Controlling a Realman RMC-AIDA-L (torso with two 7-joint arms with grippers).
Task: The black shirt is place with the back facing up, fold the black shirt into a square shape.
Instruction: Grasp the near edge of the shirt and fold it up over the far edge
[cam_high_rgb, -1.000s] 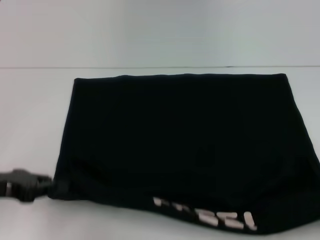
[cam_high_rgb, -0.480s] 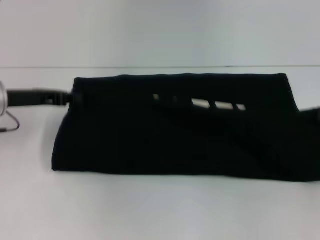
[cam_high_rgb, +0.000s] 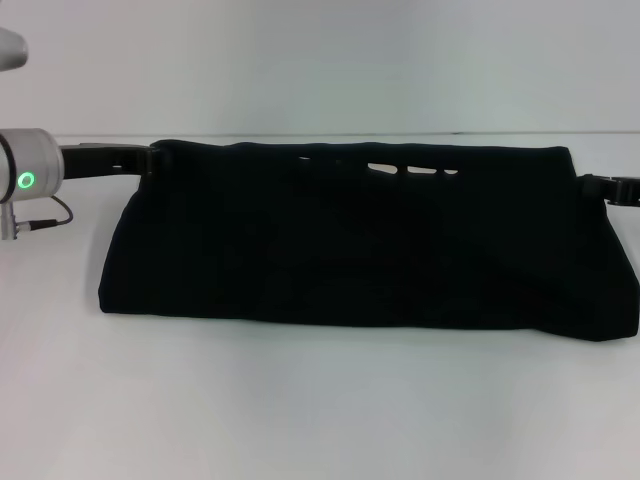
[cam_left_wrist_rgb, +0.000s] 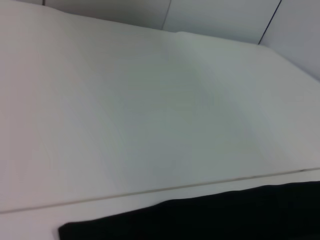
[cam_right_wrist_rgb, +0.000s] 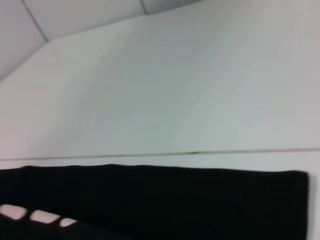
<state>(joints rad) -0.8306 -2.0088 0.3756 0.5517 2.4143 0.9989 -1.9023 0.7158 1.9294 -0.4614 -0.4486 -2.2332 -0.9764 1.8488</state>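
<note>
Left arm (cam_high_rgb: 30, 178): silver-grey cylindrical wrist, glowing green ring light, thin black cable looping beneath, black gripper link. Right gripper (cam_high_rgb: 610, 187): black, hard-edged.

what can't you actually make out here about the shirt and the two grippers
- Left gripper: in the head view its tips vanish against the black shirt; the left wrist view shows no fingers.
- Right gripper: in the head view mostly cut off by the picture's edge, tips lost behind cloth.
- White lettering: only fragments show, folded under cloth; unreadable.
- Sleeves and collar: hidden inside the fold.
</note>
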